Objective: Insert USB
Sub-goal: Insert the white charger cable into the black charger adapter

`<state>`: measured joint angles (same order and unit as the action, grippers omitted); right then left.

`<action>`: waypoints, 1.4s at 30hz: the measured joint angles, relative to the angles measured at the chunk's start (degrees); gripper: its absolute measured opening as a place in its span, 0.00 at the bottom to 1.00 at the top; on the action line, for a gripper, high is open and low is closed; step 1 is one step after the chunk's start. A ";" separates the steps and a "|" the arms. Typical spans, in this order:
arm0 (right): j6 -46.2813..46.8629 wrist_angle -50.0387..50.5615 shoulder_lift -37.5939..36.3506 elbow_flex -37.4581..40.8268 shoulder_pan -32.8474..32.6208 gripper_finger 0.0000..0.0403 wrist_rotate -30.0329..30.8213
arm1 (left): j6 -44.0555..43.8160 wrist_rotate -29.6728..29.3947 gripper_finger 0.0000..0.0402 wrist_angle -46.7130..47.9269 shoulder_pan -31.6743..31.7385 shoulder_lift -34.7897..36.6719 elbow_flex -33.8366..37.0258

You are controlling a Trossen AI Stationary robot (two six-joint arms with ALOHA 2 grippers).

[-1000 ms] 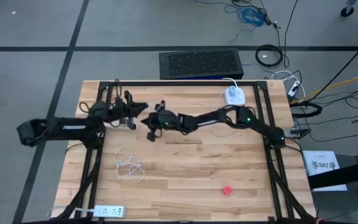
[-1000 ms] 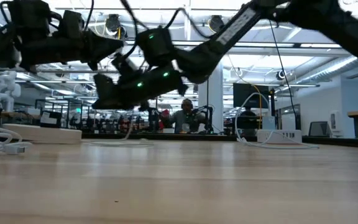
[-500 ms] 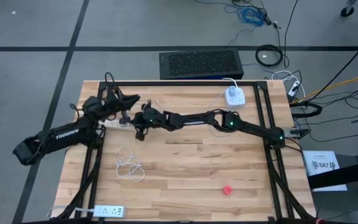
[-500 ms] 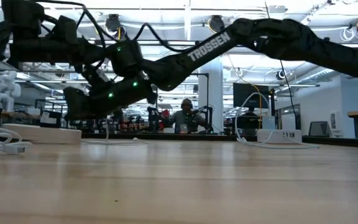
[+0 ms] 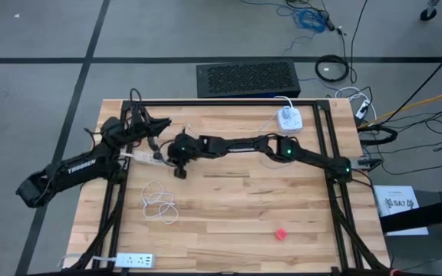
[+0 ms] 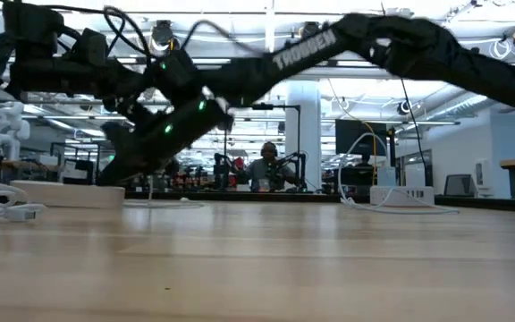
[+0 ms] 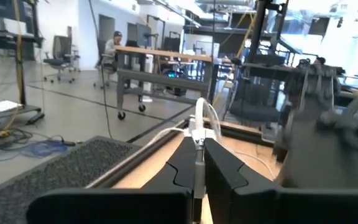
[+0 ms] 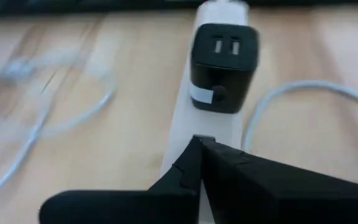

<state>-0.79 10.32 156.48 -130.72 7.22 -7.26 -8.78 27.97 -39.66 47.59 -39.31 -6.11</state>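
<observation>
In the right wrist view the white power strip (image 8: 188, 134) ran under the closed right claw (image 8: 202, 142) and out past the picture's edge, so only the stretch around the black charger (image 8: 222, 68) showed, and the white cable (image 8: 48, 106) on the tabletop (image 8: 135, 93) beside it was blurred. From above, whatever the left claw (image 5: 162, 123) pinched was too small to tell. In the left wrist view the other arm (image 7: 328, 124) was a grey blur, cut off by the edge.

Overhead and table-level views share the table (image 5: 229, 207)
</observation>
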 joint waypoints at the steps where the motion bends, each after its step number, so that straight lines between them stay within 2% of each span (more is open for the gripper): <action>1: -0.49 3.89 -0.54 0.00 -0.37 0.00 -0.58 | -0.02 0.62 0.05 0.40 0.00 -0.02 0.00; 9: -7.11 29.66 -5.44 -0.02 -3.51 0.00 -1.07 | -1.59 4.02 0.05 0.06 -0.06 0.04 0.00; 19: -8.96 48.28 -7.04 0.00 -4.91 0.00 -0.99 | -4.13 7.75 0.05 0.13 -2.79 0.07 0.00; 32: -4.93 59.92 -9.99 1.88 -7.32 0.00 7.04 | -2.71 6.97 0.05 3.31 -9.20 -0.19 0.00; 38: -2.70 60.11 -11.53 6.07 -8.60 0.00 11.26 | -2.32 5.84 0.05 3.22 -12.87 -1.93 0.11; 42: -0.47 56.55 -16.56 13.84 -9.29 0.00 13.61 | -2.85 3.52 0.05 -1.17 -15.51 -3.64 2.67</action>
<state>-1.26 66.87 139.92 -116.88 -2.07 6.34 -11.63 31.49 -40.83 32.08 -42.96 -3.44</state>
